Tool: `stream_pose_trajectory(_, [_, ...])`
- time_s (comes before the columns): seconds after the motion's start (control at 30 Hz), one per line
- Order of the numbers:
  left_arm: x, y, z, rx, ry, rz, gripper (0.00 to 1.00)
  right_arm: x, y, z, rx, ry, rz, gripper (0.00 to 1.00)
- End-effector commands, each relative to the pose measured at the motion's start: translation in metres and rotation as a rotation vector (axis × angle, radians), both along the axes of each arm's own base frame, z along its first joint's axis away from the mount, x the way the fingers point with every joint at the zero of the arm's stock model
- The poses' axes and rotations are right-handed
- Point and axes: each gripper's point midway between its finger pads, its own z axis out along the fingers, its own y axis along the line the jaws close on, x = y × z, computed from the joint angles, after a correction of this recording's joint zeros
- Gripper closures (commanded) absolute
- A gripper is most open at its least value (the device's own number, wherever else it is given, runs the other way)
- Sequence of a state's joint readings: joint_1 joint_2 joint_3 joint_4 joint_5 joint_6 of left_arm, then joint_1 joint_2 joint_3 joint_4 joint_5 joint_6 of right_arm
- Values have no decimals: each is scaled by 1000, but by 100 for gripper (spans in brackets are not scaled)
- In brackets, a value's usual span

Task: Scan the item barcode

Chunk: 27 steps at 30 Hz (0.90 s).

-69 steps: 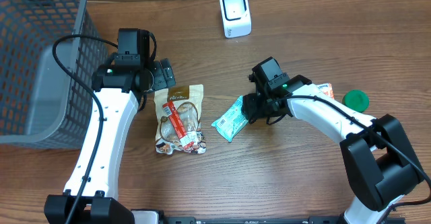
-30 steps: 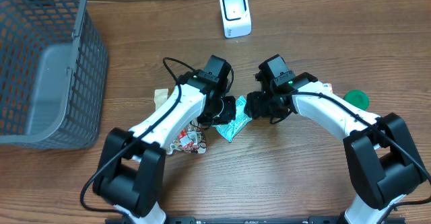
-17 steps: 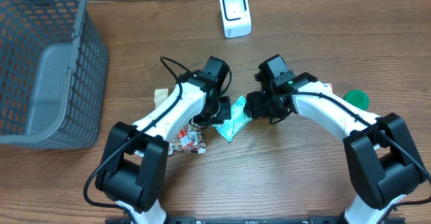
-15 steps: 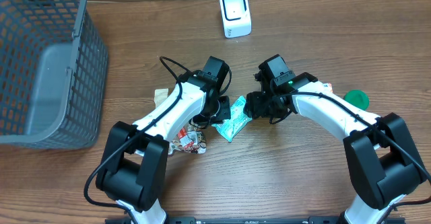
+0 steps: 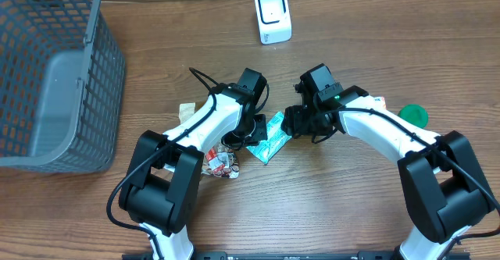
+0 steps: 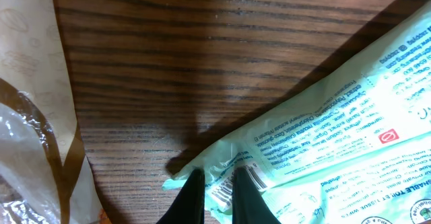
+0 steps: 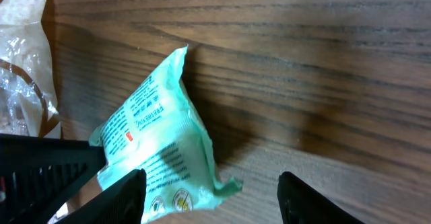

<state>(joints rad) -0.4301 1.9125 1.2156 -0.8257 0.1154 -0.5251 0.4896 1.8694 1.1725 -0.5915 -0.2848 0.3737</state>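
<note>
The green wipes packet (image 5: 269, 139) is seen flat on the desk (image 5: 351, 213) at centre. The left hand (image 6: 217, 196) is clamped together on its barcode corner. The right hand (image 7: 212, 198) is held with fingers apart over the packet's 3 o'clock end, not gripping. The snack bag (image 5: 221, 163) at 8 o'clock is half covered by the left arm. The scanner (image 5: 273, 16) is at 12 o'clock, well apart; the basket (image 5: 47, 73) at 9 o'clock; the green lid (image 5: 412, 116) at 3 o'clock.
</note>
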Motion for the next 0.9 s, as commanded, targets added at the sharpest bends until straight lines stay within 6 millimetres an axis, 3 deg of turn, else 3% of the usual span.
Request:
stream_pose_trajectory(0.0, [-5, 4, -20, 35, 40, 12, 92, -6, -3, -9, 7, 8, -13, 36])
stream_pose_trajectory(0.23, [-4, 5, -20, 38, 38, 11, 91, -18, 16, -18, 164, 26, 5, 37])
stream_pose_trajectory(0.47, [-4, 5, -20, 38, 38, 12, 91, -24, 15, -29, 197, 58, -81, 43])
stream_pose_trajectory(0.87, [-2, 4, -20, 34, 29, 12, 87, -24, 21, -24, 231, 58, -65, 69])
